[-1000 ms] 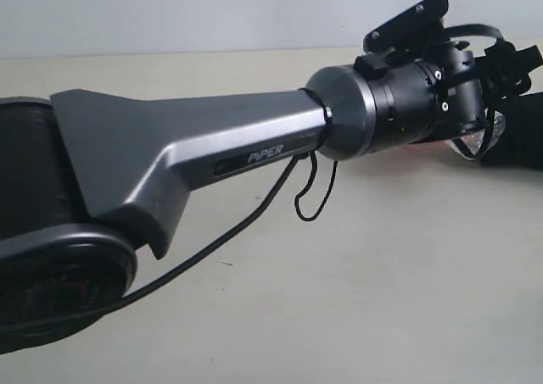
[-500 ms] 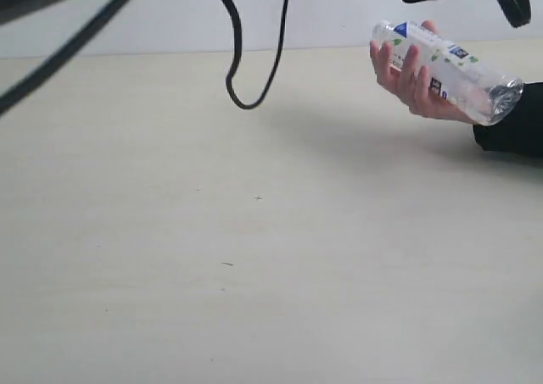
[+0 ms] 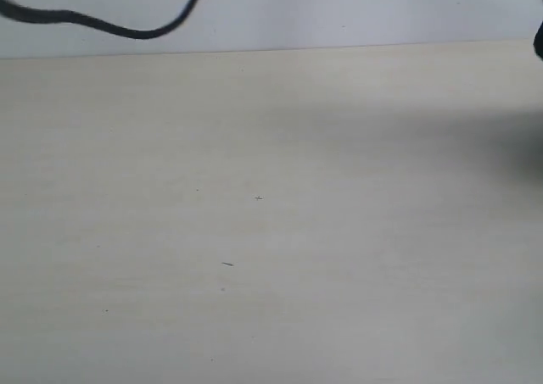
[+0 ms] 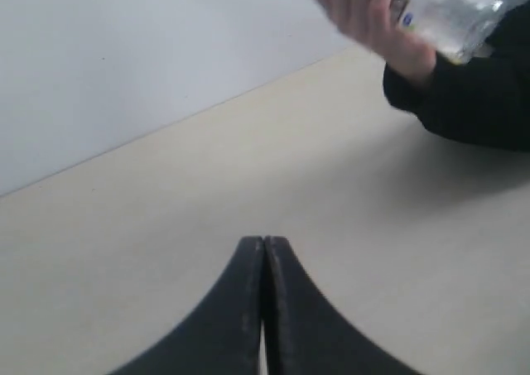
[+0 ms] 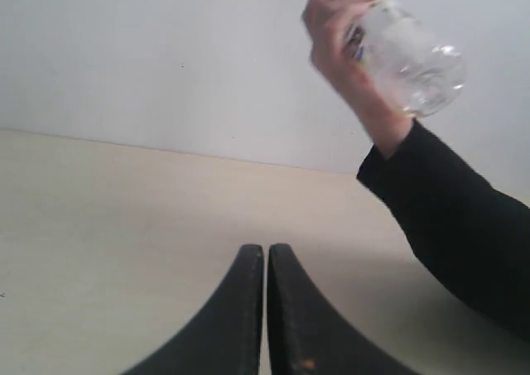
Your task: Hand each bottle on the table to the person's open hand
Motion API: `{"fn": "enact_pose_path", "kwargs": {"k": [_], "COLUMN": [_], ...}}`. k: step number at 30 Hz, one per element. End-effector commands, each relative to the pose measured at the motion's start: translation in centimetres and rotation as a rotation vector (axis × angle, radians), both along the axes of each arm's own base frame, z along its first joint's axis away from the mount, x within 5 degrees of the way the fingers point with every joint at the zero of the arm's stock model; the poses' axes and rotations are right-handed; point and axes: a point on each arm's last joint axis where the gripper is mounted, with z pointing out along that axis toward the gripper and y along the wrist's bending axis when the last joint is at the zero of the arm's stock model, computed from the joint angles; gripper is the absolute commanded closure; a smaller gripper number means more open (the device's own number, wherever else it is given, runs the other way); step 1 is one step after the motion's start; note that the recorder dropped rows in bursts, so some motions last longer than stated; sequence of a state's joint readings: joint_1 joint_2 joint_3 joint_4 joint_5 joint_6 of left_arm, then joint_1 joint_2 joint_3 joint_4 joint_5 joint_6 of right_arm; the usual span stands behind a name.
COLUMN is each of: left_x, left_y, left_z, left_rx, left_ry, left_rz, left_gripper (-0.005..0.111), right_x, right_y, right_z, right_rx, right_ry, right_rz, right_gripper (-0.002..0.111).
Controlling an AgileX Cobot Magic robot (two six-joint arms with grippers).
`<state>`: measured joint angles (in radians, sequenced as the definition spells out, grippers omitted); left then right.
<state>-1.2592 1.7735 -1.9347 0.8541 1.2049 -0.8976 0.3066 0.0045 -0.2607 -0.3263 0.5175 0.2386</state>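
With the left gripper (image 4: 263,255) withdrawn and pinched shut on nothing, like the right gripper (image 5: 265,259), the clear white-labelled plastic bottle (image 4: 447,11) now rides in the person's bare hand (image 4: 364,19) above the pale cream table (image 4: 149,226), so this handover looks done.

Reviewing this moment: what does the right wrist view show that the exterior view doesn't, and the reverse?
Only the right wrist view: the person's hand held above the table, gripping a clear bottle, a black sleeve, and the right gripper with its fingers pressed together on nothing. Only the exterior view: a black cable drooping across the upper left. Both: the pale table and the plain wall behind it.
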Motion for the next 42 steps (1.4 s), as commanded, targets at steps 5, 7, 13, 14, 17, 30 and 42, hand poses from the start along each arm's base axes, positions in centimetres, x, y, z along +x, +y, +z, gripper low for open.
{"fn": "enact_pose_path", "kwargs": {"k": [5, 7, 13, 14, 17, 30, 42], "left_x": [-4.3, -5.9, -10.5, -10.9, -12.1, -15.6, -12.4], "left_y": [12.0, 15.0, 23.7, 24.9, 29.2, 41.2, 35.0], "left_z": [1.3, 1.0, -0.1, -0.2, -0.4, -0.8, -10.1], "left_rx": [-0.019, -0.106, -0.431, -0.459, -0.540, -0.899, -0.946], "left_ry": [0.045, 0.037, -0.041, -0.054, -0.093, -0.248, -0.139], "left_rz": [0.000, -0.111, -0.370, -0.372, -0.358, -0.336, -0.107], "left_gripper": [0.107, 0.107, 0.107, 0.107, 0.107, 0.107, 0.107], "right_x": [0.0, 0.0, 0.0, 0.0, 0.0, 0.0, 0.0], "right_y": [0.0, 0.0, 0.0, 0.0, 0.0, 0.0, 0.0], "right_z": [0.0, 0.0, 0.0, 0.0, 0.0, 0.0, 0.0], "right_rx": [0.001, 0.001, 0.001, 0.001, 0.001, 0.001, 0.001], "right_ry": [-0.006, -0.006, -0.006, -0.006, -0.006, -0.006, -0.006], "right_rz": [0.000, 0.000, 0.000, 0.000, 0.000, 0.000, 0.000], "right_gripper": [0.105, 0.105, 0.105, 0.105, 0.105, 0.105, 0.105]}}
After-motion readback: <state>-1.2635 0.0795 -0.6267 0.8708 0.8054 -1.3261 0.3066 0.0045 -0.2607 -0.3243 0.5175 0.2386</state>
